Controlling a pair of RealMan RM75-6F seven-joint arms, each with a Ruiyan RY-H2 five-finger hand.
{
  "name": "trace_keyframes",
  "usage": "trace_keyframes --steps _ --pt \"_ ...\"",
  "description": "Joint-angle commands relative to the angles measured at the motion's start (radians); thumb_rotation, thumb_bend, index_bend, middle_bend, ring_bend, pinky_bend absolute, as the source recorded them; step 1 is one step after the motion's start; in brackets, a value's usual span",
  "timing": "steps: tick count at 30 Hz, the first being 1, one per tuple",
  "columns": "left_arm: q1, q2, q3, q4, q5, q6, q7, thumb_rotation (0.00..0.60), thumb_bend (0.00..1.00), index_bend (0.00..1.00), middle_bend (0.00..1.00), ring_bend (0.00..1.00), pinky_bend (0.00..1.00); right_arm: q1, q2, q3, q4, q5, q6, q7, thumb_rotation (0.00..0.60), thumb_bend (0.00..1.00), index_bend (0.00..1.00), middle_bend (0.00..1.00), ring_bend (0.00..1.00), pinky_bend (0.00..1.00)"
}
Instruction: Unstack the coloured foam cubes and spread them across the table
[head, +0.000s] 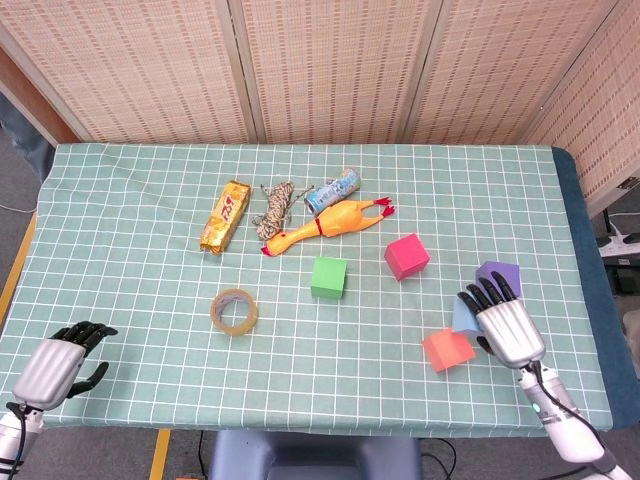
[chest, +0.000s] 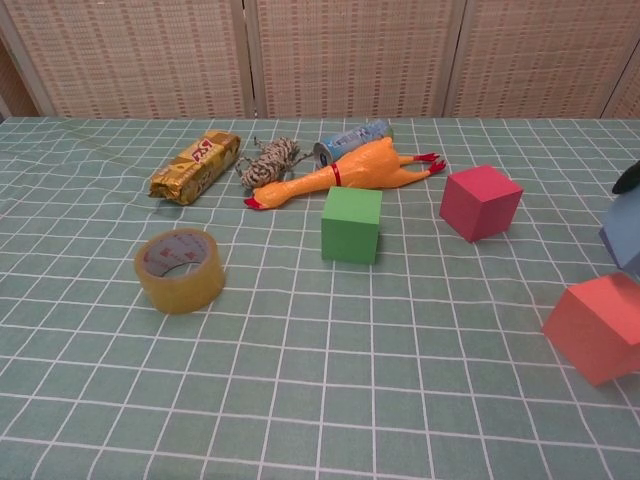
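Note:
My right hand (head: 508, 328) is at the table's right front and grips a light blue cube (head: 464, 316) from above; in the chest view only that cube's corner (chest: 625, 236) and a dark fingertip (chest: 631, 178) show at the right edge. An orange-red cube (head: 447, 349) lies just left of it, and a purple cube (head: 497, 272) sits right behind my fingers. The crimson cube (head: 406, 256) and the green cube (head: 328, 277) stand apart mid-table. My left hand (head: 56, 364) hangs at the front left edge with its fingers loosely bent, holding nothing.
A tape roll (head: 234, 311) lies front left of the green cube. Behind the cubes are a rubber chicken (head: 326, 223), a small can (head: 333, 190), a rope bundle (head: 274, 208) and a gold snack bar (head: 225, 215). The table's right edge (head: 592, 300) is close to my right hand.

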Motion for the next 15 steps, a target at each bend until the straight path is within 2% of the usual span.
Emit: trace_keyframes --steps 1,4,5,7,15 --pt "0.000 0.000 0.000 0.000 0.000 0.000 0.000 0.600 0.38 0.30 0.31 0.26 0.43 -0.015 0.021 -0.020 -0.024 0.013 -0.032 -0.008 0.600 0.09 0.26 0.34 0.09 0.11" --pt "0.000 0.000 0.000 -0.001 0.000 0.001 0.001 0.600 0.38 0.30 0.31 0.26 0.43 -0.015 0.030 -0.023 -0.031 0.014 -0.044 -0.009 0.600 0.09 0.15 0.19 0.03 0.11" --pt "0.000 0.000 0.000 -0.001 0.001 0.001 0.001 0.600 0.38 0.30 0.31 0.26 0.43 -0.016 0.034 -0.023 -0.035 0.016 -0.050 -0.011 0.600 0.09 0.09 0.11 0.00 0.11" --pt "0.000 -0.001 0.000 -0.001 0.002 0.002 0.003 0.600 0.38 0.30 0.31 0.26 0.43 -0.025 0.039 -0.021 -0.040 0.011 -0.043 -0.011 0.600 0.09 0.03 0.04 0.00 0.11" --pt "-0.003 -0.003 0.002 -0.002 0.001 -0.005 0.009 0.600 0.38 0.30 0.31 0.26 0.43 -0.098 0.051 -0.013 -0.078 0.031 0.019 -0.034 0.600 0.09 0.02 0.03 0.00 0.11"
